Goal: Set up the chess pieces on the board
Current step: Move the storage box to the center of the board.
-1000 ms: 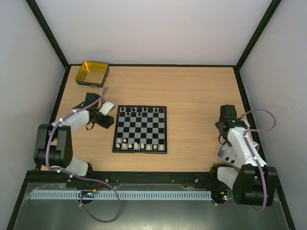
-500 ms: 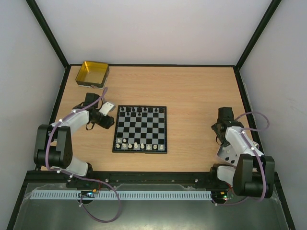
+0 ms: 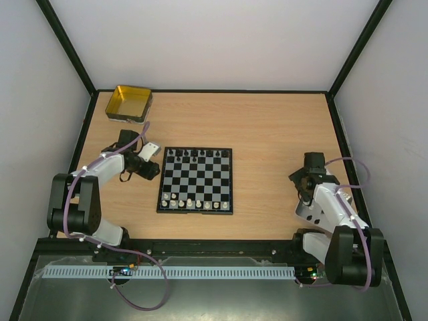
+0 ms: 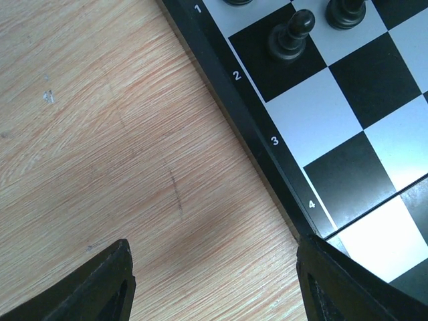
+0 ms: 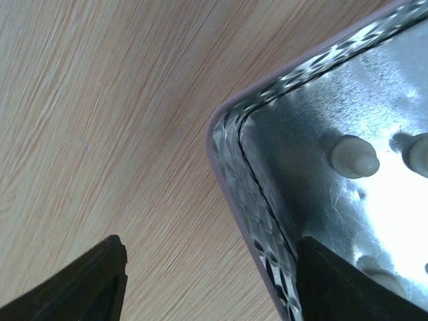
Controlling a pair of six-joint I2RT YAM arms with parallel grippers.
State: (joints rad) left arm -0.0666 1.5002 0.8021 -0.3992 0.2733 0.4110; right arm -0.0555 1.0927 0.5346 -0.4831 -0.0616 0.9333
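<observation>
The board [image 3: 196, 198] lies mid-table, with black chess pieces [image 3: 195, 153] along its far row and white ones [image 3: 194, 202] along its near row. My left gripper [image 3: 154, 172] is open and empty, low over bare wood just off the board's left border [image 4: 267, 160]. A black pawn [image 4: 291, 35] stands on the square by the 2 mark. My right gripper [image 3: 303, 182] is open and empty, straddling the corner of a shiny grey tray [image 5: 267, 174]. One finger is over the wood and one over the tray. Cream pieces [image 5: 352, 159] lie in the tray.
A yellow square tin [image 3: 130, 103] sits at the far left corner. The grey tray [image 3: 309, 212] lies under my right arm near the right front. Black frame rails run along the table's edges.
My right gripper has moved slightly left, and the tray has shifted left with it. My left arm and the board's pieces have not moved.
</observation>
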